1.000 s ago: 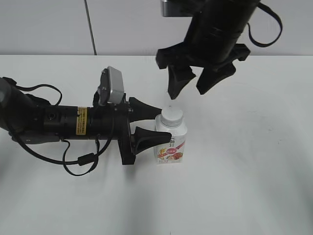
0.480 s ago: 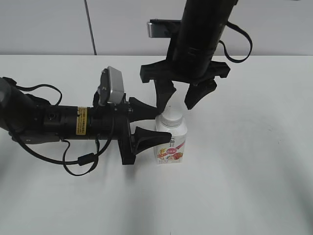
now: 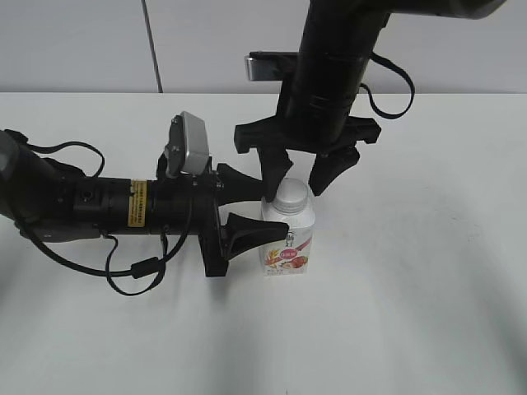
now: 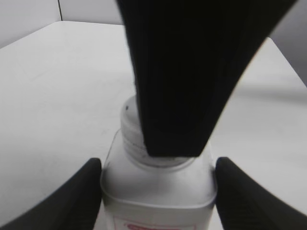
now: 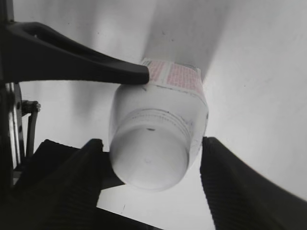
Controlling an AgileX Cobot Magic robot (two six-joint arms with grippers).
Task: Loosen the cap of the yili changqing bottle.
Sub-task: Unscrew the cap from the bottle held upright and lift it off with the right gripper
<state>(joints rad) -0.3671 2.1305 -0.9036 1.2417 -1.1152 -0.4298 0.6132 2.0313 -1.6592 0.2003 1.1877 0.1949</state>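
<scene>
With the bottle (image 3: 288,239) upright on the surface (image 3: 412,288), pinched by the left gripper (image 3: 268,207), the right gripper (image 3: 301,176), fingers spread astride the cap (image 3: 291,194), should close squarely before twisting.

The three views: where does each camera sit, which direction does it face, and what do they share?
Exterior view: in front of the table, looking down at a slant; both arms, the left gripper and right gripper show.
Left wrist view: on the left arm, facing along the table at the bottle; its own fingers flank it.
Right wrist view: above, looking down on the cap; its fingers flank it.
All share the bottle.
</scene>
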